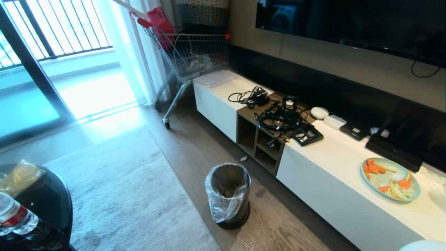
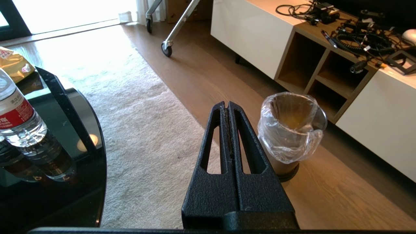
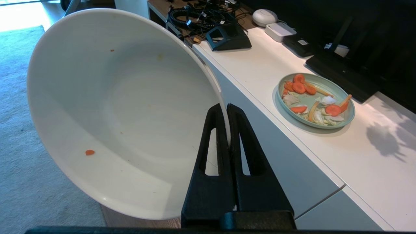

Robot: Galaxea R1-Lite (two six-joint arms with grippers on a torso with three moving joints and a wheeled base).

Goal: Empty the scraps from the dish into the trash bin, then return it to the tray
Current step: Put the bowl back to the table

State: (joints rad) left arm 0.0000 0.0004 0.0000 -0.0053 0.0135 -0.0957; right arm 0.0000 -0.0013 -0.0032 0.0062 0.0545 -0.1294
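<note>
Right gripper [image 3: 227, 112] clenched on rim of white dish [image 3: 123, 110], tilted on edge, nearly bare save one orange bit of scraps [image 3: 90, 152]. Left gripper [image 2: 226, 105] pressed shut, holding nothing, above rug. Beyond, trash bin [image 1: 228, 195] upright on floor, bag-lined. Farther right, blue plate [image 1: 390, 179] of carrot pieces on white tabletop [image 1: 334, 157].

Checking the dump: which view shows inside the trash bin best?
Left wrist view: the trash bin faces the camera, yellowish scraps visible inside. In the head view the interior is dark. Right wrist view misses it.
</note>
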